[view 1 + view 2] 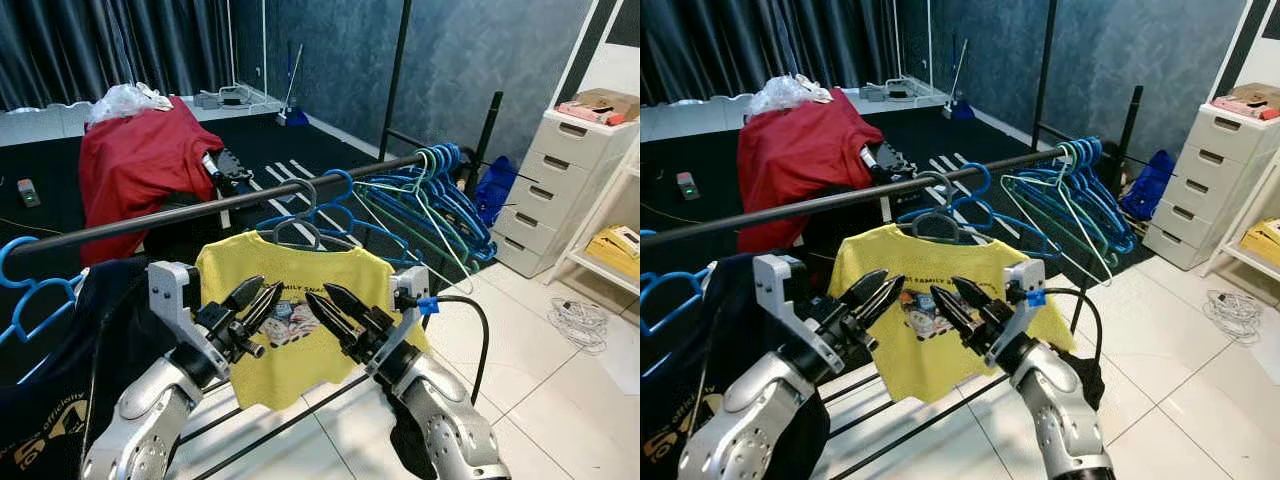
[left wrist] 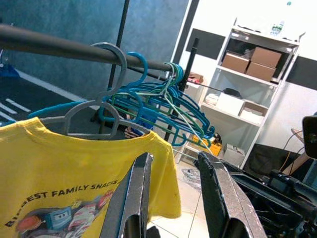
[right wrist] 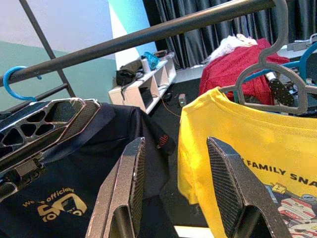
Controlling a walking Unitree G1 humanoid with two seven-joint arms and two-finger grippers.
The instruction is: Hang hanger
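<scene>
The grey hanger [image 1: 297, 222] with the yellow shirt [image 1: 290, 320] hangs on the rail [image 1: 200, 212] at frame centre, so I judge the hanging done; my left gripper [image 1: 262, 297] and right gripper [image 1: 312, 296] hover below, fingers spread, empty.

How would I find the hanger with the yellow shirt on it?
Look along the long dark rail of the clothes rack. Near its middle, just ahead of the left claw and right claw, hangs a grey hanger. It alone carries a yellow T-shirt; the blue hangers to its right are bare.
</scene>
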